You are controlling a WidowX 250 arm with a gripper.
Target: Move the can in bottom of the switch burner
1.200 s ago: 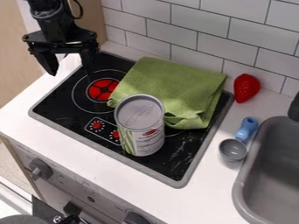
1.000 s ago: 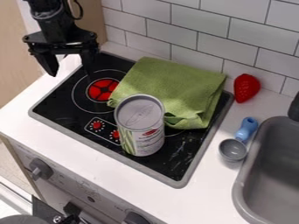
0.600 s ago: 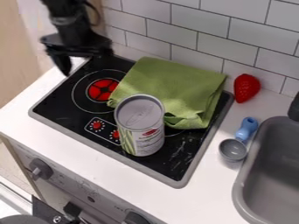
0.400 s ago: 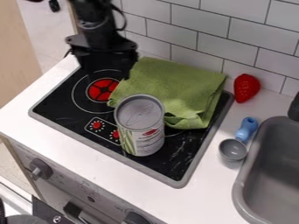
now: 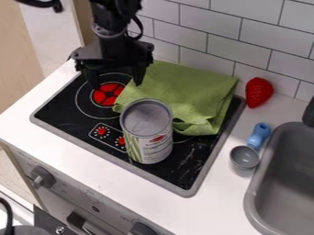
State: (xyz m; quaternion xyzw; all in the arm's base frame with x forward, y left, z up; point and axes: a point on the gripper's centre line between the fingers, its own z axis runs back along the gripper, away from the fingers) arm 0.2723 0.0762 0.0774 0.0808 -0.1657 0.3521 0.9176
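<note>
Can [image 5: 148,132] standing upright on the stovetop [image 5: 187,169], near the middle of the frame: it lies below and slightly right of the pincer [image 5: 116,85], toward the oven front. Its long axis is vertical, its round lid facing up. The pincer hangs at upper left over the red burner [image 5: 108,94], its fingers apart with nothing between them. The next move probably calls for travel down the frame to the can, with those fingers passed either side of its body; the wide body could make for a tight fit and a nudge. Just beside the can's left side is the small control panel [image 5: 102,131]; just behind it, a folded green cloth [image 5: 178,92] that might snag. Around the stovetop runs the white counter [image 5: 227,206], with a red strawberry [image 5: 259,92], a blue-handled scoop [image 5: 245,157] and a grey sink [image 5: 255,188] at right, tiled wall [image 5: 239,43] behind.
</note>
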